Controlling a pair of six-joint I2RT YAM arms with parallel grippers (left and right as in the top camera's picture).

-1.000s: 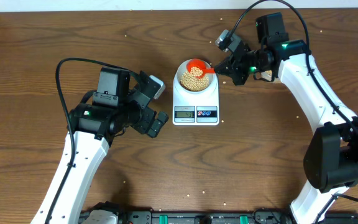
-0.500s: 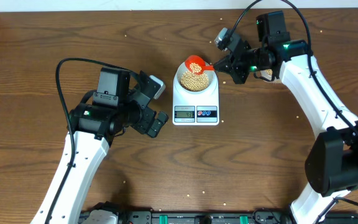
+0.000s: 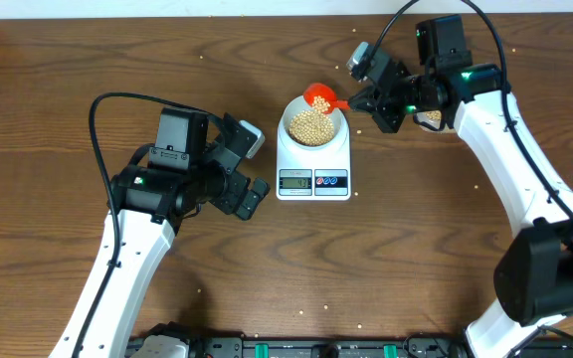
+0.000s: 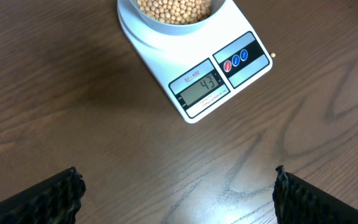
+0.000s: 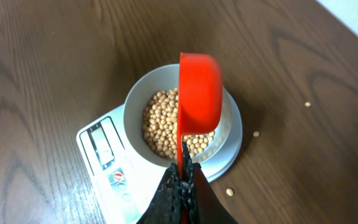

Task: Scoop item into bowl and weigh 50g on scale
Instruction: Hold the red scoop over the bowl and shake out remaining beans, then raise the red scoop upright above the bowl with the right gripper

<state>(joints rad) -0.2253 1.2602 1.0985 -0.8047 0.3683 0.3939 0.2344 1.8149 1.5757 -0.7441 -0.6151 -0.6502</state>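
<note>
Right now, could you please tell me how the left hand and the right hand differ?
The left hand is wide open and empty; the right hand is shut on a red scoop. The left hand hovers over table near the scale; the right hand holds the scoop tilted above the bowl of beans. Both face the scale.

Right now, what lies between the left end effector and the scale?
Only bare wooden table. The left wrist view shows nothing between the left end effector and the scale, and the overhead view agrees.
</note>
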